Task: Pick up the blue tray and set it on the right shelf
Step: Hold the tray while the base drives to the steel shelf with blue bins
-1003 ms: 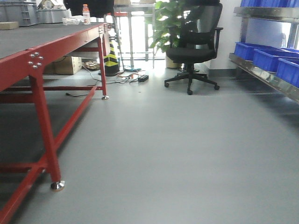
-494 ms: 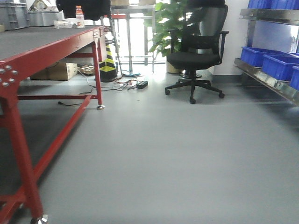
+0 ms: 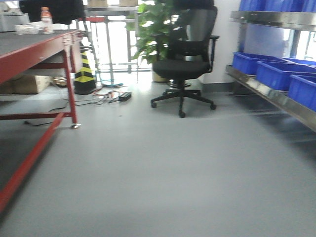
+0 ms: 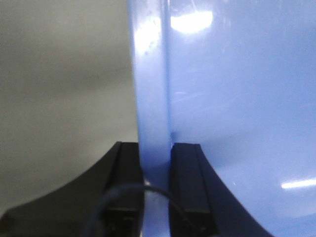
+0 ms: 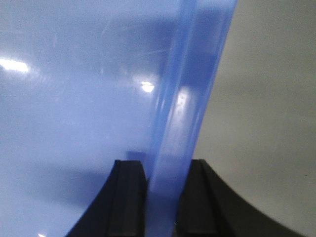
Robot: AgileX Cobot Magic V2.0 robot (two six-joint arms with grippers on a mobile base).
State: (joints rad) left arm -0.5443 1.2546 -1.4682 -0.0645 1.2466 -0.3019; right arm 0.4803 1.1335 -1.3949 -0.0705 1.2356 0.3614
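Left gripper [image 4: 155, 162] pinches one rim of the blue tray [image 4: 237, 98]. Right gripper [image 5: 165, 174] is clamped on the opposite rim. Grey floor [image 3: 163, 168] shows behind the tray. Right shelf [image 3: 266, 94] stands at right, carrying dark blue bins [image 3: 274, 74].

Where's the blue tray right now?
The blue tray is gripped at its rims by left gripper and right gripper, filling both wrist views; absent from the front view.

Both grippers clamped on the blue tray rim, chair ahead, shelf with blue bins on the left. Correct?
No: the shelf with the blue bins is on the right, per the front-facing view. The left gripper and right gripper do clamp the blue tray rim; chair ahead.
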